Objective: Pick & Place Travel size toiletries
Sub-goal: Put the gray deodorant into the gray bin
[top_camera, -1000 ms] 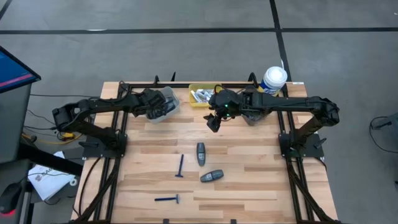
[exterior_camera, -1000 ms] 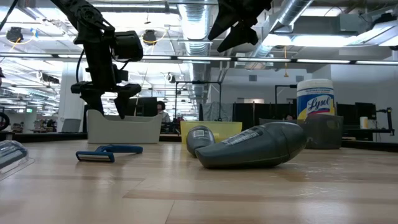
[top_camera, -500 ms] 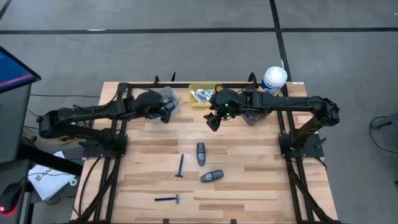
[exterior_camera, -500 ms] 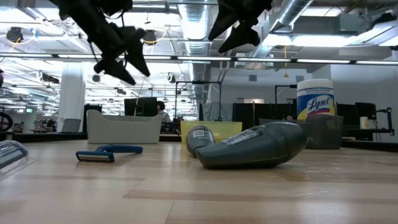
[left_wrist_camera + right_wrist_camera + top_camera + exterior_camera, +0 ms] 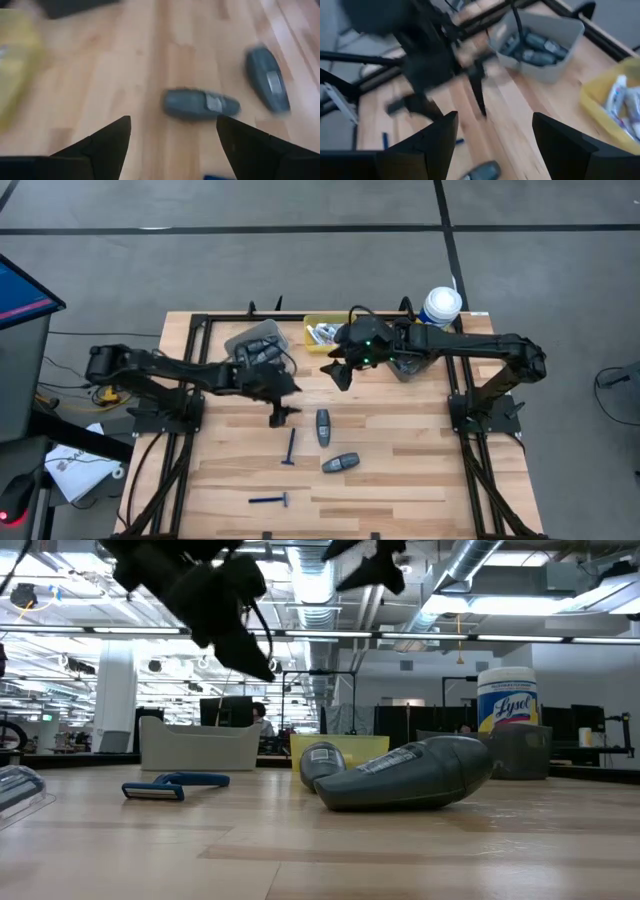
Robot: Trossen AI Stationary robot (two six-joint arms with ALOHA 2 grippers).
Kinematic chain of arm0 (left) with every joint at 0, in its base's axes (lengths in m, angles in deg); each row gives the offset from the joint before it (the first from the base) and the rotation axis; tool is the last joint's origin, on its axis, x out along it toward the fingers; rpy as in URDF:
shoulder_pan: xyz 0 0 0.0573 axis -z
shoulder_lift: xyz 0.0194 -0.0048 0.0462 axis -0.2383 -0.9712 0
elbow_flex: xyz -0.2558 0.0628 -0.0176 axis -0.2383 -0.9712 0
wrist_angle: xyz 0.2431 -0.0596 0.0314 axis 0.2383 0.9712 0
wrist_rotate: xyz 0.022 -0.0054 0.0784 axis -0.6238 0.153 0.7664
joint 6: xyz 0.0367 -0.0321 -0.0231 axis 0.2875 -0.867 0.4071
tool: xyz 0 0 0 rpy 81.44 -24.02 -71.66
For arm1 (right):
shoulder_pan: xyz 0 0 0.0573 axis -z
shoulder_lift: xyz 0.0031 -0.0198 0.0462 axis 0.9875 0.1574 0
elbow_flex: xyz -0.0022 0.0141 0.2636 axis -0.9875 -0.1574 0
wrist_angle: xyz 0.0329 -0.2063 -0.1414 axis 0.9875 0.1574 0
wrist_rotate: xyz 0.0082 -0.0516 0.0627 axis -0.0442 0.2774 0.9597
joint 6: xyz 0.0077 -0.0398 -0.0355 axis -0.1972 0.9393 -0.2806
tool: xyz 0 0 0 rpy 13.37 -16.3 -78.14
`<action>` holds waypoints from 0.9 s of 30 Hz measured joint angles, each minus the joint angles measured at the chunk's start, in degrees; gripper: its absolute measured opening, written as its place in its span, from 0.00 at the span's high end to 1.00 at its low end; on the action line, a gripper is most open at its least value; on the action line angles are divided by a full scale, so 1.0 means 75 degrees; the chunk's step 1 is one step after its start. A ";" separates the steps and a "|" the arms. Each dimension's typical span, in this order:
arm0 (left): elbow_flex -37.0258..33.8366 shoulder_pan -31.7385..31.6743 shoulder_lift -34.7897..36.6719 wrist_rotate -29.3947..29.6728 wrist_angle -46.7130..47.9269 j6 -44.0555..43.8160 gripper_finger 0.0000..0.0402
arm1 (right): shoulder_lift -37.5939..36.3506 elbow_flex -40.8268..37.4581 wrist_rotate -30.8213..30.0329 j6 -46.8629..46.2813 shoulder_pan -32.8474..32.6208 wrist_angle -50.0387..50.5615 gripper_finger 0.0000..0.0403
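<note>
Toiletries lie scattered on my desk (image 5: 400, 480): two grey pods (image 5: 323, 426) (image 5: 341, 463) near the middle, two blue razors (image 5: 290, 448) (image 5: 270, 500) beside and nearer the front edge. More pods fill the grey bin (image 5: 255, 340) and tubes the yellow bin (image 5: 322, 332). My left end effector (image 5: 279, 416) hovers spread and empty just beside the upper pod; my right end effector (image 5: 338, 370) hangs spread near the yellow bin.

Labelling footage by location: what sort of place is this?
Probably an open-plan lab or workshop: exposed ceiling ducts, rows of desks with monitors behind, and a wooden table on a grey floor.
</note>
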 joint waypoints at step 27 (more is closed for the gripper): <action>0.1210 -0.0091 -0.3318 -0.2927 -0.1732 0.5135 0.28 | 0.0023 0.1205 0.0017 -0.0988 -0.0736 -0.1173 0.38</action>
